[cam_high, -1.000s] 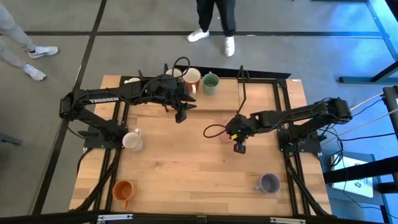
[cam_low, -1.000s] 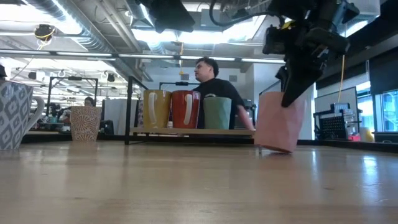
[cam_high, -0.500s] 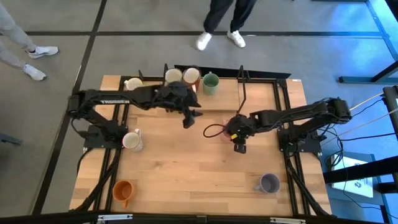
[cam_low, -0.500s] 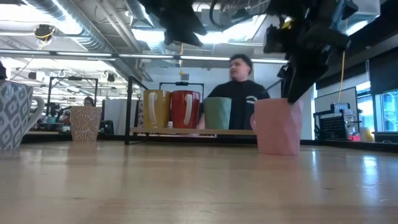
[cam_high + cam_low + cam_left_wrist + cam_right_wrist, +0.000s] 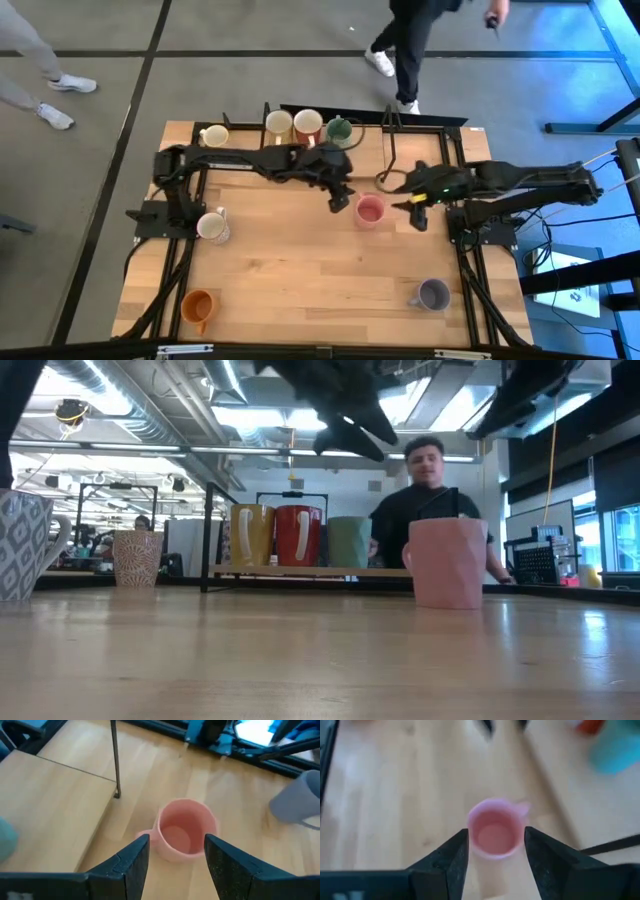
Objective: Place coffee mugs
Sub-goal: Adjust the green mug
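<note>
Both my arms are stretched in toward the middle, facing each other. Left gripper (image 5: 340, 203) hangs off the table with its fingers (image 5: 134, 862) spread apart, nothing between them. Right gripper (image 5: 419, 218) sits opposite, fingers (image 5: 451, 860) apart too, also holding nothing.

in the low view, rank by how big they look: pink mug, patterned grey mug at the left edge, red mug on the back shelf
1. patterned grey mug, though cut off by the frame
2. pink mug
3. red mug

This is apparent size only: the patterned and pink mugs stand nearer the camera, so true sizes stay unsure.
</note>
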Robot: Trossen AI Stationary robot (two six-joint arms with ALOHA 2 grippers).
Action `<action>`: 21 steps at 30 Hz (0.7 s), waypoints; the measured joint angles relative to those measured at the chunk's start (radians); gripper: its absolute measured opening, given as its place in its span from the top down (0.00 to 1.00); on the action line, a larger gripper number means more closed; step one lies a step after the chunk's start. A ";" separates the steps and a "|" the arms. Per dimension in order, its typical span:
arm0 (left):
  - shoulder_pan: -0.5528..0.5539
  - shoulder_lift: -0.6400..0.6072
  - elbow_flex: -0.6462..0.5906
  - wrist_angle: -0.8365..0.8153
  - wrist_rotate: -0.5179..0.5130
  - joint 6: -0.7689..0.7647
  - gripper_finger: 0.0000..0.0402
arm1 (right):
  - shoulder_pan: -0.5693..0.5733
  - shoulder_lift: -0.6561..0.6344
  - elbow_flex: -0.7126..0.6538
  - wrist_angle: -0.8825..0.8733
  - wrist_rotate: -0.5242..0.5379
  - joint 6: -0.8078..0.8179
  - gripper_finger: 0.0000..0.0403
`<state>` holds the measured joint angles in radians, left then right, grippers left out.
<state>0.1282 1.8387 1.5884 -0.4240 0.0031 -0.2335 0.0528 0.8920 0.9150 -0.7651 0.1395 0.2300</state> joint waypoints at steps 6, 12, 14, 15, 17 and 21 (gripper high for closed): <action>0.004 0.156 0.213 -0.120 -0.017 -0.028 0.54 | -0.001 -0.078 0.000 0.021 0.164 -0.026 0.56; 0.004 0.276 0.357 -0.204 -0.044 -0.080 0.54 | -0.001 -0.092 0.000 0.000 0.141 -0.026 0.56; 0.001 0.299 0.373 -0.225 -0.041 -0.100 0.54 | -0.001 -0.091 0.000 -0.023 0.118 -0.019 0.56; 0.000 0.308 0.376 -0.225 -0.041 -0.105 0.54 | -0.001 -0.091 0.000 -0.027 0.112 -0.016 0.56; -0.004 0.319 0.377 -0.227 -0.042 -0.114 0.54 | -0.001 -0.090 0.000 -0.045 0.111 -0.006 0.56; -0.006 0.335 0.373 -0.221 -0.051 -0.125 0.54 | -0.001 -0.090 0.000 -0.082 0.112 0.003 0.56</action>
<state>0.1226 2.1738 1.9617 -0.6452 -0.0479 -0.3586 0.0521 0.8024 0.9150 -0.8474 0.2516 0.2329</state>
